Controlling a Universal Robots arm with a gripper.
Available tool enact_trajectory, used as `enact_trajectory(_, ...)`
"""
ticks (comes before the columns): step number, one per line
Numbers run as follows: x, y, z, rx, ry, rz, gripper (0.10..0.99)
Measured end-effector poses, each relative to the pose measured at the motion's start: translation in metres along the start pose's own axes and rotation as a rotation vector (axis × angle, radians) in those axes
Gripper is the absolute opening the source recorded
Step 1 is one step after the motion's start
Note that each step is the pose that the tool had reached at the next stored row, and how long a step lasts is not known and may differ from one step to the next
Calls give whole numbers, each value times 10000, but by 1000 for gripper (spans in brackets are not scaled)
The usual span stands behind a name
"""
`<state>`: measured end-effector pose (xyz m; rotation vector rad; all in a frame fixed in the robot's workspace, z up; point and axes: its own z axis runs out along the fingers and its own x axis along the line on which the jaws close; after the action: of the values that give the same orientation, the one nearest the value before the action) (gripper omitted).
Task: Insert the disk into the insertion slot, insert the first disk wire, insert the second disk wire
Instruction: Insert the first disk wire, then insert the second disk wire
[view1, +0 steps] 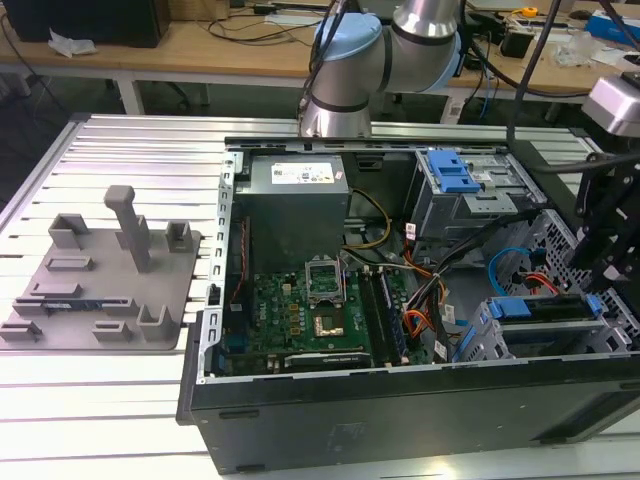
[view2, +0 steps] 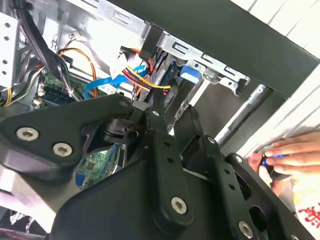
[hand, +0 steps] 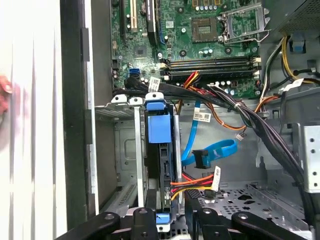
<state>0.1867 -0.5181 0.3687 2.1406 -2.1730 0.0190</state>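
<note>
The disk (view1: 540, 308), dark with bright blue carrier ends, lies in the insertion slot (view1: 478, 340), the low grey perforated cage at the case's front right corner in the exterior view. In the first wrist view the disk (hand: 160, 165) shows edge-on inside the cage (hand: 125, 150). My gripper (hand: 170, 214) is open, a black finger (hand: 144, 216) on each side of the disk's near end. It hangs over that corner (view1: 592, 285). A blue flat wire (hand: 210, 152) and a red-yellow-black wire (hand: 200, 182) with a white label lie loose beside the disk. In the second wrist view my gripper (view2: 172, 112) points at the blue tab (view2: 190, 72).
The open computer case holds a green motherboard (view1: 320, 310), a grey power supply (view1: 295, 200) and a taller bay with a blue latch (view1: 450, 175). A black cable bundle (hand: 250, 120) crosses near the cage. A grey fixture plate (view1: 100, 280) lies outside. A person's hand (view2: 295, 152) rests by the case wall.
</note>
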Motion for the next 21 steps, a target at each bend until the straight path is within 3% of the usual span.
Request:
enact_trajectory(2,-22,1,-15,0,86,15,361)
enact_trajectory(18,-31,1,-15,-2,88,34,361)
enact_trajectory(21,-145,7,-25,3,401,52,361)
